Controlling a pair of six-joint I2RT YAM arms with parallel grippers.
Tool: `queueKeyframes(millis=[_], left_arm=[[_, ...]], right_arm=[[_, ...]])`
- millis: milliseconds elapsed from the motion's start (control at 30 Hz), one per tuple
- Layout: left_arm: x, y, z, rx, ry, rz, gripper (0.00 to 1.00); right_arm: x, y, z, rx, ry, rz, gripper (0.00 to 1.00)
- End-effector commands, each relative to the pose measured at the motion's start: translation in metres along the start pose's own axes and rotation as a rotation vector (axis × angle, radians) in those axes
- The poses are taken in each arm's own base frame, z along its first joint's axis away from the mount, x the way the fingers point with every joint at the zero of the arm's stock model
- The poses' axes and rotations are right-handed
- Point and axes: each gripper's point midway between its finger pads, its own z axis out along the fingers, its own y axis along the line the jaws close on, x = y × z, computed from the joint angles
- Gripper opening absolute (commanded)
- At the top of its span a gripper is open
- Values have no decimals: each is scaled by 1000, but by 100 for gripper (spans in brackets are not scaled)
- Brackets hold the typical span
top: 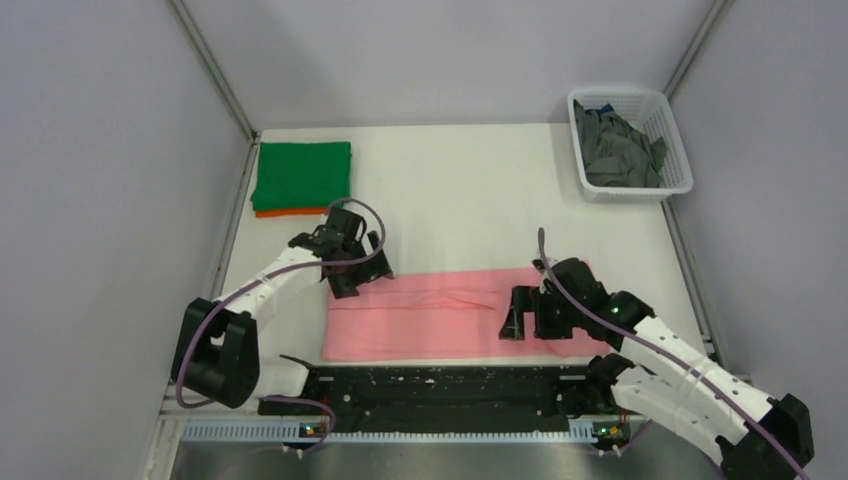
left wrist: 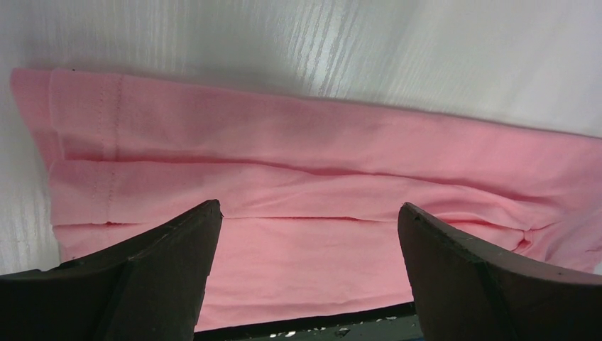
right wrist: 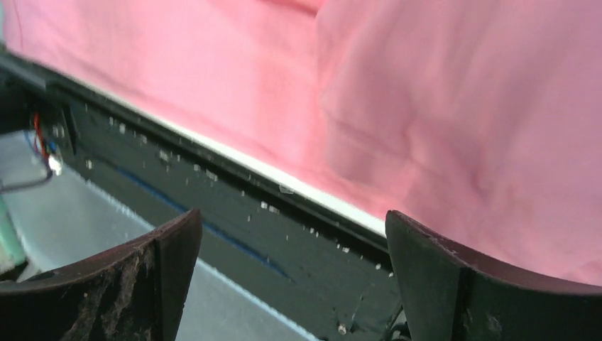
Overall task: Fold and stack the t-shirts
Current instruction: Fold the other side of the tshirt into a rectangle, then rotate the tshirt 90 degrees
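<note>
Well beyond the left gripper [top: 360, 283], at the far corner of the table [top: 460, 190], a folded green t-shirt [top: 303, 173] lies on an orange t-shirt [top: 285, 212] of which only an edge shows. Far past the right gripper [top: 530, 320], a white lattice basket [top: 640, 190] holds crumpled dark grey t-shirts [top: 615, 150], their number unclear. A black rail [top: 440, 385] runs along the near table edge, on the near side of both grippers. The pink t-shirt [top: 440, 310], folded into a long band, lies between them. Its left end sits under the left gripper's wide-spread, empty jaws. Its right end is partly hidden beneath the right gripper, whose jaws also gape empty over the shirt's near edge and the rail.
</note>
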Motion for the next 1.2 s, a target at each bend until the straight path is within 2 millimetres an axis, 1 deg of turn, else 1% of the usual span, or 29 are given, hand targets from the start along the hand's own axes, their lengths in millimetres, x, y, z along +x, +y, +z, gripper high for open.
queueKeyframes(millis=[0,67,100,200,300,433,467,533,600,633,700,867,933,1000,1033,1100,1167], left_arm=[[-8,-11,-1,22,-14,30,99],[-5,-7,2,8,-3,31,99],[-3,-3,5,-2,-3,31,99],[6,7,12,-28,15,20,99],[16,23,21,-79,36,7,99],[32,47,28,-155,67,-10,99],[32,55,30,-188,53,-12,99],[36,63,32,-213,52,-21,99],[40,66,33,-221,58,-39,99],[43,67,33,-220,63,-52,99],[47,63,31,-188,67,-77,99],[51,49,16,-140,1,-109,99],[55,42,11,-120,-25,-121,99],[64,34,10,-85,-20,-139,99],[68,31,10,-70,-13,-144,99],[77,25,12,-50,-3,-163,99],[88,13,15,-21,8,-141,99]], right_arm=[[-56,0,-16,85,-249,49,99],[-63,-6,-12,99,-280,82,99],[-65,-12,-10,120,-286,107,99],[-70,-40,-2,203,-304,202,99],[-73,-63,9,238,-333,276,99],[-62,-98,24,316,-291,380,99],[-59,-109,27,342,-287,409,99],[-54,-129,32,394,-278,476,99],[-60,-138,36,393,-294,516,99],[-68,-138,38,374,-312,520,99],[-84,-136,44,347,-330,504,99],[-147,-128,54,305,-366,453,99],[-181,-126,61,288,-396,446,99],[-212,-123,73,262,-393,431,99],[-224,-121,81,241,-375,416,99],[-257,-115,98,189,-359,372,98],[-286,-117,116,173,-345,349,98]])
